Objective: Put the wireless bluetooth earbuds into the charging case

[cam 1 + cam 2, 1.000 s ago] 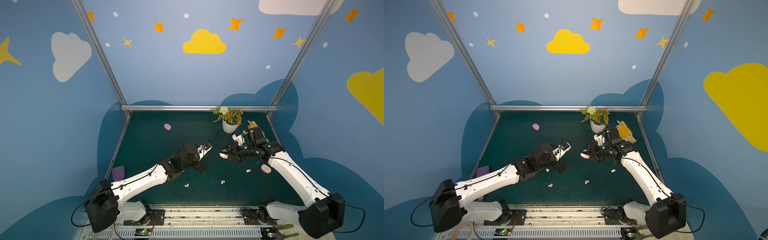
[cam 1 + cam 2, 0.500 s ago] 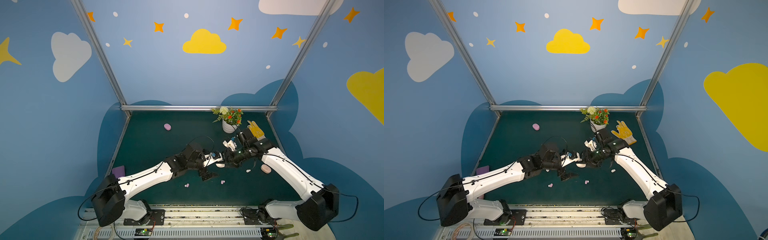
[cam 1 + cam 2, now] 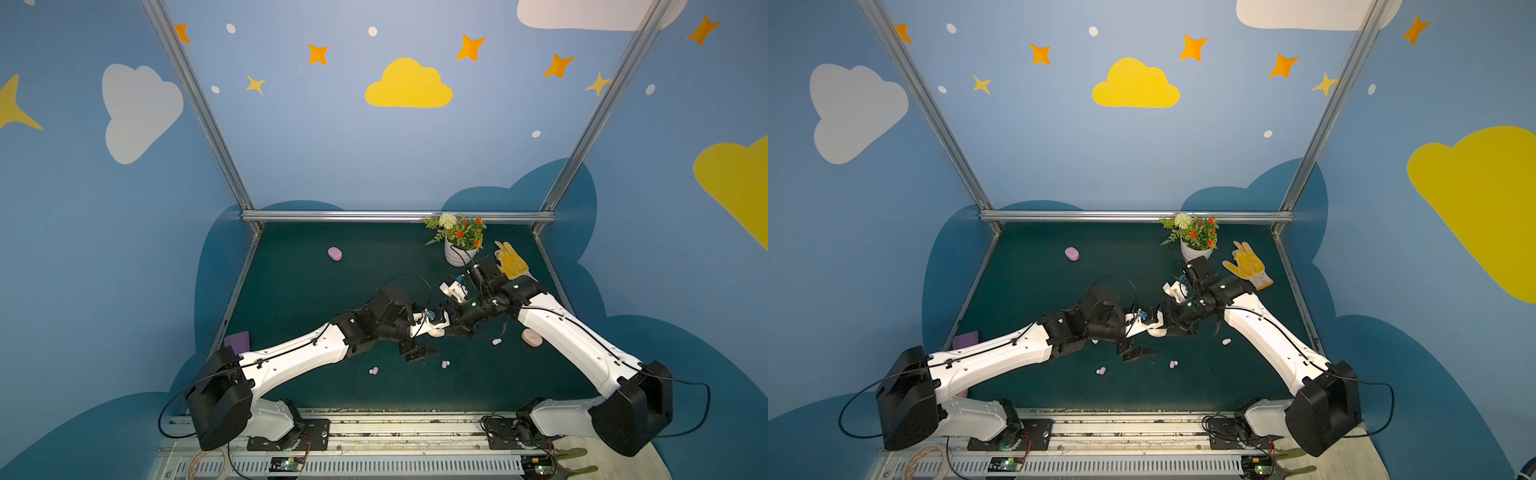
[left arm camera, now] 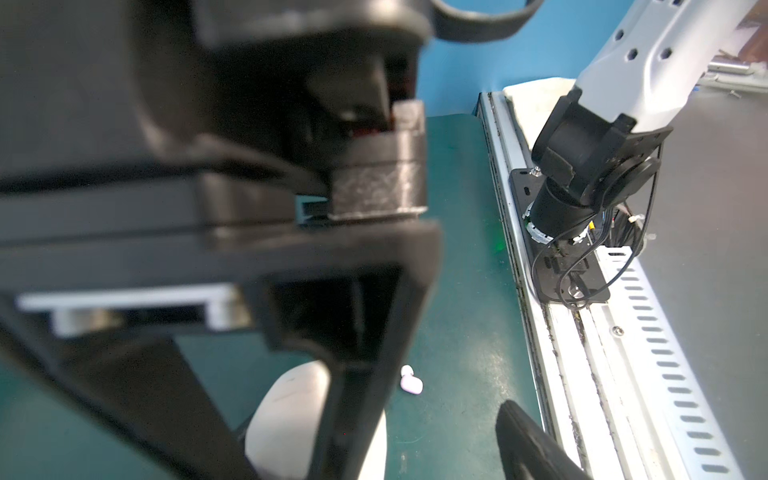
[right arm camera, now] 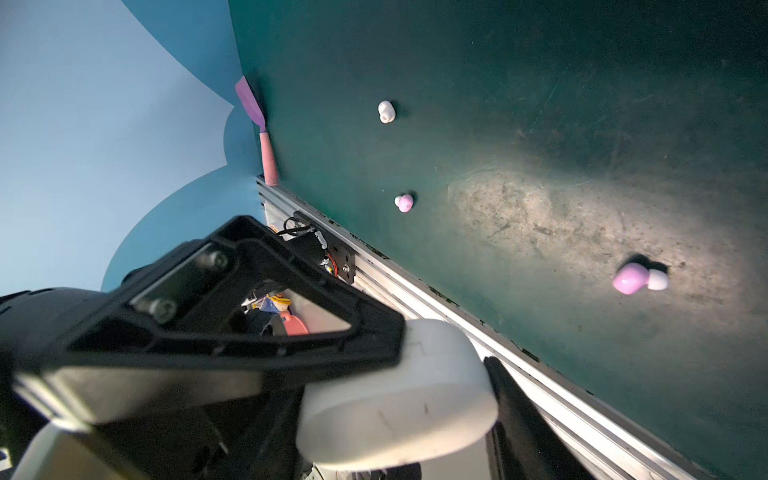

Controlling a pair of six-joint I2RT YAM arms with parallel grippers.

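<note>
A white charging case (image 3: pixel 435 330) hangs above the mat's middle, and my right gripper (image 3: pixel 451 324) is shut on it. In the right wrist view the case (image 5: pixel 395 399) fills the jaws. My left gripper (image 3: pixel 435 337) meets it from the left, open, with one finger over the case and the other finger (image 4: pixel 528 449) standing off from the case (image 4: pixel 291 415). Loose earbuds lie on the mat: a pink one (image 3: pixel 374 370), a lilac one (image 3: pixel 445 364) and a white one (image 3: pixel 496 341). The right wrist view shows a white earbud (image 5: pixel 386 111), a pink earbud (image 5: pixel 405 203) and a lilac earbud (image 5: pixel 638 279).
A lilac case (image 3: pixel 335 253) lies at the back left and a peach case (image 3: pixel 532 337) beside my right forearm. A flower pot (image 3: pixel 459 249) and a yellow glove (image 3: pixel 512 262) stand at the back right. A purple object (image 3: pixel 238 341) leans at the left edge.
Both arms have come together at the middle. The right gripper carried the white case left and lower. The left gripper reached right to it and its jaws have narrowed.
</note>
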